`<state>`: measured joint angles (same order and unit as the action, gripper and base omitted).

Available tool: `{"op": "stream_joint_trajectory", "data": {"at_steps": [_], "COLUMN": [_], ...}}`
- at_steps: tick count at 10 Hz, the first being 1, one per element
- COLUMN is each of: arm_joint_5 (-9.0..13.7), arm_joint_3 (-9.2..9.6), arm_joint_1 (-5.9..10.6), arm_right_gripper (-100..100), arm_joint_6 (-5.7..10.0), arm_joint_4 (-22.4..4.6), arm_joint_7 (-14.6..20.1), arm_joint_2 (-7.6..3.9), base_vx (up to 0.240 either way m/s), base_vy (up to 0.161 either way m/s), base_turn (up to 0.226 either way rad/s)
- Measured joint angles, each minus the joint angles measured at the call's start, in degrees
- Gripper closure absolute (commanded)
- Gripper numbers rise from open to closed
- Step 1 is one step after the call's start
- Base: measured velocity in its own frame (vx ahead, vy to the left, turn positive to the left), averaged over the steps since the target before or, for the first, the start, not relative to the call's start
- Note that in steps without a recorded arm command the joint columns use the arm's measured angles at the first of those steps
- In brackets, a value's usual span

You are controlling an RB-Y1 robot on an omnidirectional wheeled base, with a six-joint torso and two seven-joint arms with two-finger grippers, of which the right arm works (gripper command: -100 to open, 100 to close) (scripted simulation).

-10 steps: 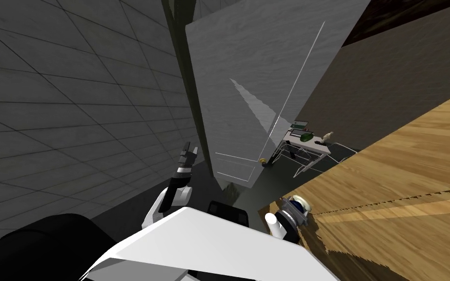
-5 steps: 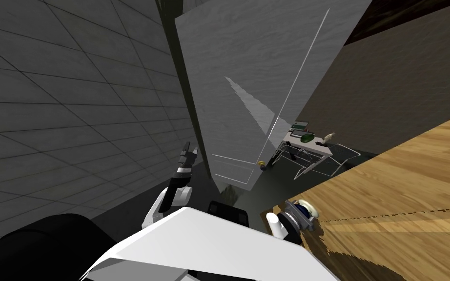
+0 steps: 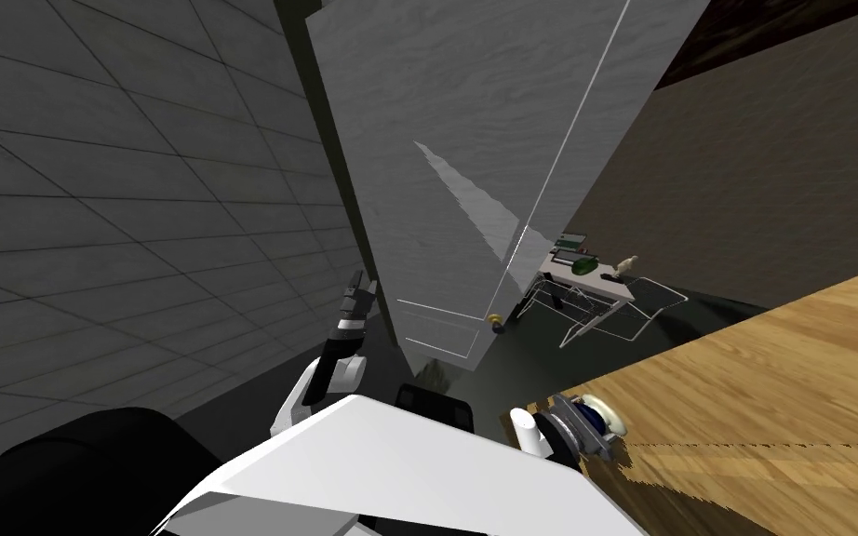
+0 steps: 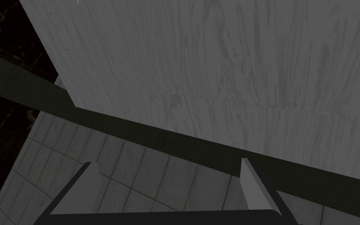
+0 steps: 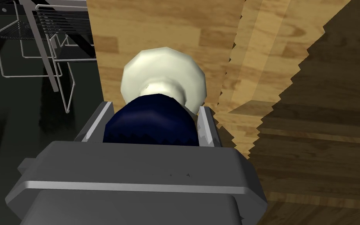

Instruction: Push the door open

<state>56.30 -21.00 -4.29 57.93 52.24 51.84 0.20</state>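
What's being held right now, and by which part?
The right gripper holds the knob, jaws pressing the sides of its dark blue grip. The left gripper holds nothing.

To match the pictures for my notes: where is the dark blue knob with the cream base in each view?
Head view: the dark blue knob is low, right of centre, on the wooden door's near edge.
Right wrist view: in the middle, pressed between the right gripper's jaws.
Left wrist view: this camera faces the grey door instead.
Shared landmark: the wire-frame chairs beyond the wooden door's edge.
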Motion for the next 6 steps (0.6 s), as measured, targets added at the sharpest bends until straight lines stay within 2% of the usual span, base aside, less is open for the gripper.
{"op": "stream_joint_trajectory", "data": {"at_steps": [1, 3, 4, 6], "arm_joint_5": [0.5, 1.6, 1.7, 3.4], "arm_joint_3": [-0.78, -2.55, -2.74, -4.45], "arm_joint_1": [0.03, 0.85, 0.82, 0.62], "arm_right_gripper": [100, 100, 100, 100], "arm_joint_6": [0.11, 1.37, 1.51, 2.02], "arm_joint_4": [0.3, -1.3, -1.4, -1.2], "arm_joint_7": [-0.5, -0.5, -0.4, -1.5], "arm_joint_2": [0.35, 0.76, 0.67, -0.04], "base_vx": [0.152, 0.123, 0.029, 0.025], "base_vy": [-0.084, -0.052, -0.086, -0.132], "base_turn": [-0.016, -0.010, 0.173, 0.136]}}
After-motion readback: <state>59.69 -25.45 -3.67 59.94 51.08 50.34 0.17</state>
